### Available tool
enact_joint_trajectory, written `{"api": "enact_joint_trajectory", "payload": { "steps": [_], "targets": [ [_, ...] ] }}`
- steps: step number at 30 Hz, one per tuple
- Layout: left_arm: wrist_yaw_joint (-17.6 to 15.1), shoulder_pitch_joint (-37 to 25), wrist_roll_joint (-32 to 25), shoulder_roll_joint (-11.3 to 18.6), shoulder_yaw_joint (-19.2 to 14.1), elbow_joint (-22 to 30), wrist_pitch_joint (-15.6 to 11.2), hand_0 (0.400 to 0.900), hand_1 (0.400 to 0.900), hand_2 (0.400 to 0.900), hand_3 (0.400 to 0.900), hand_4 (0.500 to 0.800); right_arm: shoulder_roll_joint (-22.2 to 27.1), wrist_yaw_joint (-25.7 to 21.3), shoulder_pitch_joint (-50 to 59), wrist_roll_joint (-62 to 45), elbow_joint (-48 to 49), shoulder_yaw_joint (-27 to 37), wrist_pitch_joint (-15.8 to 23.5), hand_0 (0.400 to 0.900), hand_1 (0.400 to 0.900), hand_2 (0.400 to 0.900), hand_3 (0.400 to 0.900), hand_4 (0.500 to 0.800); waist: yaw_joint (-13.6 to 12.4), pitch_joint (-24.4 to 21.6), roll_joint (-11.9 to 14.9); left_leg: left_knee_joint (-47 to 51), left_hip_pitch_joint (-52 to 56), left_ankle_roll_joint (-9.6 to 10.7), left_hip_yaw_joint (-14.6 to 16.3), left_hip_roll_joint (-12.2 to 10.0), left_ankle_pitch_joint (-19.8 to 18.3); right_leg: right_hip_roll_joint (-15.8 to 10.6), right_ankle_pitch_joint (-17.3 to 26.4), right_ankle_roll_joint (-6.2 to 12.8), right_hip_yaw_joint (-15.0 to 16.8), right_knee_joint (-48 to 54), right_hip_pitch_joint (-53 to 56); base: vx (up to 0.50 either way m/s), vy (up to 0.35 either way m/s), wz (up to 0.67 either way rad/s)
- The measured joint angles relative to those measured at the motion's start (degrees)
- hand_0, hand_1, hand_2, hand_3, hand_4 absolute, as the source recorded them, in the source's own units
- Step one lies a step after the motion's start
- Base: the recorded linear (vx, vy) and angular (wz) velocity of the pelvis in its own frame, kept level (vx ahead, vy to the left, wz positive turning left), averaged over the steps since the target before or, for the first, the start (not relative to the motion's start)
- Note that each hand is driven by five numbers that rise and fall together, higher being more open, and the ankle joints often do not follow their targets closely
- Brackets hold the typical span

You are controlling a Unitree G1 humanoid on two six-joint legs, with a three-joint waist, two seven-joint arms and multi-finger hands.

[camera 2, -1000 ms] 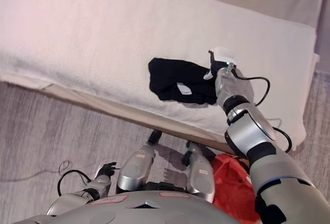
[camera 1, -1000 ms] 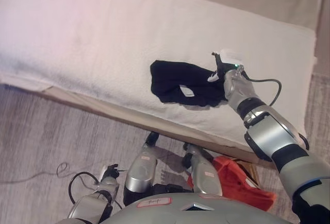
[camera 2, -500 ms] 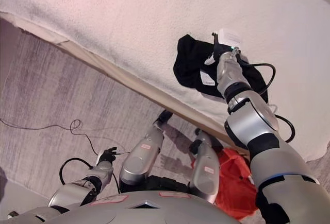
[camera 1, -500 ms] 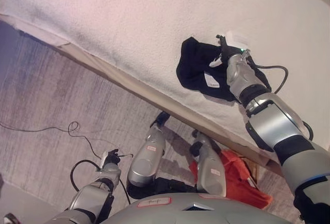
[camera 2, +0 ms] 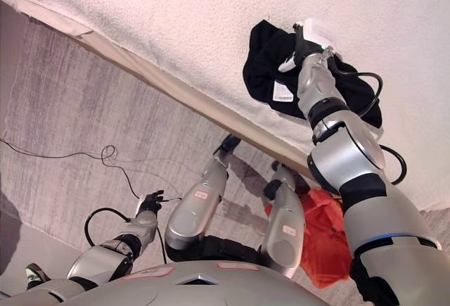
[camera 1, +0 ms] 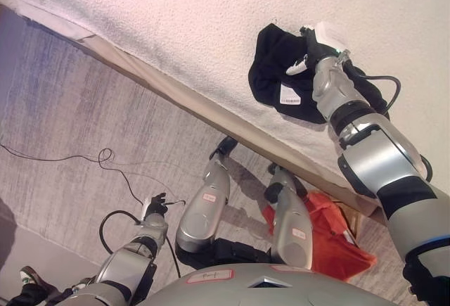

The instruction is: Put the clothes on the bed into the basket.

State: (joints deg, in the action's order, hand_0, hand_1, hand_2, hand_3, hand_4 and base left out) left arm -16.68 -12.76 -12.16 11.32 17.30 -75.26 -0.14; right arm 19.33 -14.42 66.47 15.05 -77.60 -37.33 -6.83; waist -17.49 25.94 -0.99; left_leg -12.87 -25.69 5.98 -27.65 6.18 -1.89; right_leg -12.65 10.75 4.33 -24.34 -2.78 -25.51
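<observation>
Since a second ago the camera has swung, and in the left eye view the right hand (camera 1: 313, 47) rests open on the black garment (camera 1: 275, 81) on the bed (camera 1: 176, 24); in the right eye view the left hand (camera 2: 149, 202) hangs low, fingers unclear

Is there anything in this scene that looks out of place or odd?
Yes. An orange-red cloth lies crumpled on the floor beside the bed's edge, not on the white bed. A bunched black garment is on the bed, with the right hand on it.

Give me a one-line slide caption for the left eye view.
Right hand reaches onto the black garment on the white bed; left hand hangs low over the floor.
</observation>
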Motion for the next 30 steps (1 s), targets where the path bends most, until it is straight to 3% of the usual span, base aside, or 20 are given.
{"api": "enact_joint_trajectory", "payload": {
  "steps": [1,23,27,30],
  "targets": [
    [0.03,0.00,0.00,-0.01,0.02,0.01,-0.02,0.900,0.900,0.900,0.900,0.800,0.18,0.19,0.30,-1.02,0.03,0.03,0.20,0.400,0.400,0.400,0.400,0.500,0.07,0.01,-0.02,0.04,-0.39,0.01,0.08,0.00,0.11,0.00,0.00,0.00,0.10,0.00,-0.42,-0.02,-0.002,-0.04],
    [0.55,-0.11,0.00,-0.04,0.45,-0.02,0.04,0.900,0.900,0.900,0.900,0.800,1.61,1.22,1.01,-6.37,-1.18,2.31,1.13,0.400,0.400,0.400,0.400,0.500,0.44,0.69,-0.57,2.22,3.79,0.32,1.09,-0.11,1.55,-0.37,0.27,-0.32,0.90,-0.66,1.94,-0.01,0.010,-0.05],
    [0.57,0.01,0.03,0.08,-0.90,-0.13,0.24,0.900,0.900,0.900,0.900,0.800,1.81,1.38,-1.04,-6.37,-0.94,4.13,1.85,0.400,0.400,0.400,0.400,0.500,1.44,0.53,-0.09,2.78,7.26,-0.41,2.80,-0.04,1.24,-0.30,0.25,-0.27,2.57,0.25,4.74,0.06,0.027,-0.44],
    [0.55,0.72,0.06,0.62,-1.79,-0.17,0.18,0.900,0.900,0.900,0.900,0.800,1.72,1.38,-3.36,-6.35,-0.69,4.86,2.21,0.400,0.400,0.400,0.400,0.500,1.84,-0.89,1.84,3.00,9.27,-1.45,6.24,0.16,0.67,-0.04,0.23,0.33,5.76,1.39,5.59,0.06,0.042,-0.65]
  ]
}}
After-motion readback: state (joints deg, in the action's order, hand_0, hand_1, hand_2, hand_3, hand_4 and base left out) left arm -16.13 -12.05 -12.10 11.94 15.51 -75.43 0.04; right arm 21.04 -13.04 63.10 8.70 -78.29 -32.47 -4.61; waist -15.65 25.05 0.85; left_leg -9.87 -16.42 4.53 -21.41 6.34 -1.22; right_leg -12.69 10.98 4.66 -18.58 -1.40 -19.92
